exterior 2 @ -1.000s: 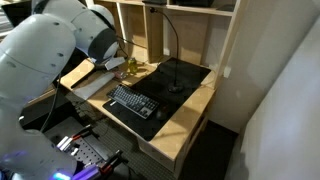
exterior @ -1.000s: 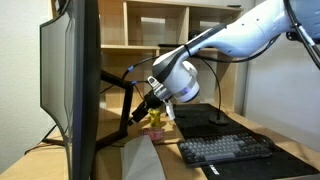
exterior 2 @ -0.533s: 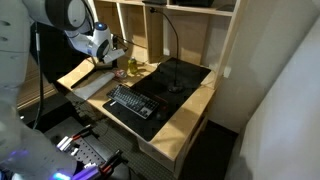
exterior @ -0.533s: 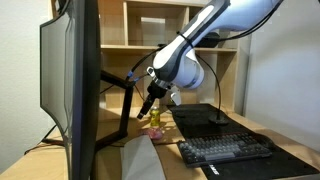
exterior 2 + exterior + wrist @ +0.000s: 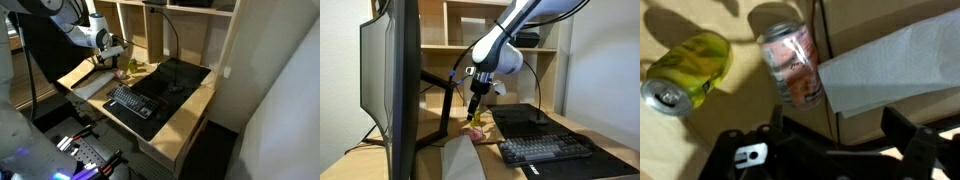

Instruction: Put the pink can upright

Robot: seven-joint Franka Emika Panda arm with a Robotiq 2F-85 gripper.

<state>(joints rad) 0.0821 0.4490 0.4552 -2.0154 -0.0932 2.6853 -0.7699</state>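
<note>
Wrist view: the black two-fingered gripper [image 5: 828,130], moved sideways since a second ago, is spread wide and empty; the small pink cylindrical drinks can [image 5: 792,62] is seen just beyond it, untouched, beside a tipped yellow-green can [image 5: 690,72].

A keyboard [image 5: 132,102] lies on a black mat [image 5: 183,76]

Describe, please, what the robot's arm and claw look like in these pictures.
The arm is glossy white with rounded, tubular links, ending in a bulbous white-and-grey wrist. The claw is black and angular; in the wrist view its body carries a small white label.
</note>
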